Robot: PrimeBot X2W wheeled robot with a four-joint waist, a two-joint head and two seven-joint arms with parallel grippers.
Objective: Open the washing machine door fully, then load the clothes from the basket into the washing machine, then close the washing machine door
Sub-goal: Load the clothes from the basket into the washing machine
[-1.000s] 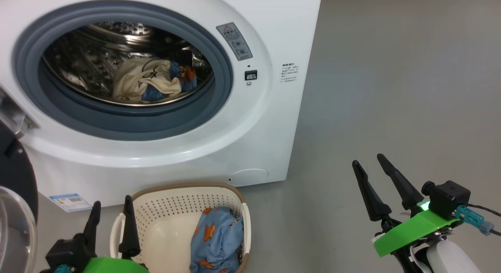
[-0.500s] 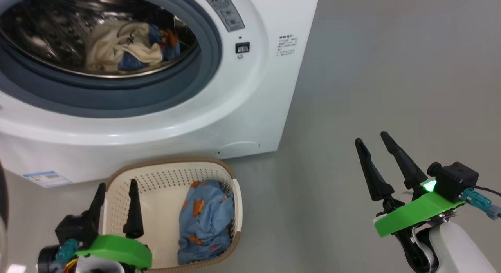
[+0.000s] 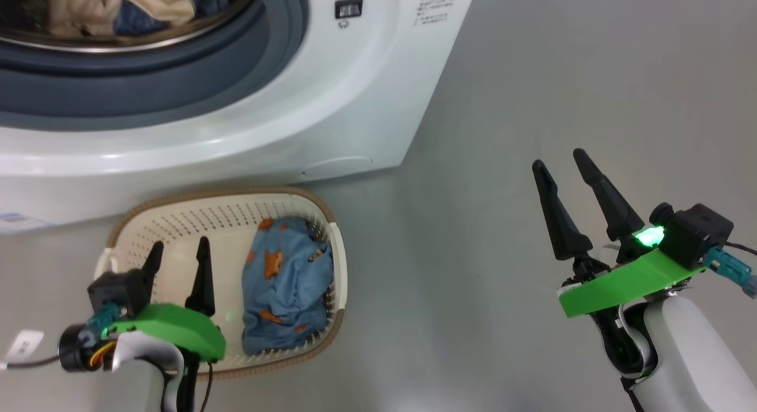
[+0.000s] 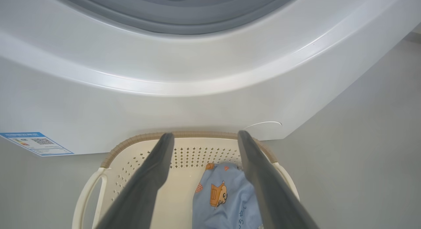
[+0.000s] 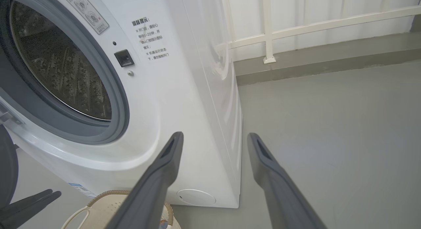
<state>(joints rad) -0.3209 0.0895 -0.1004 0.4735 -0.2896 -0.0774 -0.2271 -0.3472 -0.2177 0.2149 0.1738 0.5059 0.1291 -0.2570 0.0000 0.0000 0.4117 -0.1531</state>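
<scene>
Garment [image 3: 287, 288] of blue cloth with orange prints lies in the basket [image 3: 225, 192], just to the right of the left gripper [image 3: 180, 245] and lower than its tips. That gripper's jaws are spread wide and empty over the basket's bare half. The right gripper [image 3: 558, 159] hangs over the floor [image 3: 473, 164], jaws likewise apart and holding nothing, with the washer [image 3: 331, 99] off to its left. Past the left jaws' tips rises the washer front, its mouth uncovered, with cream and blue clothes [image 3: 118, 10] lying in the drum [image 3: 148, 42].

The likely next step is picking up the blue piece. A straight drop would close the jaws on nothing, since the cloth sits off to one side. A finger could snag the perforated wall or rim and drag the light basket. A shallow pinch might let the cloth trail and catch on the gasket [image 3: 177, 75].
</scene>
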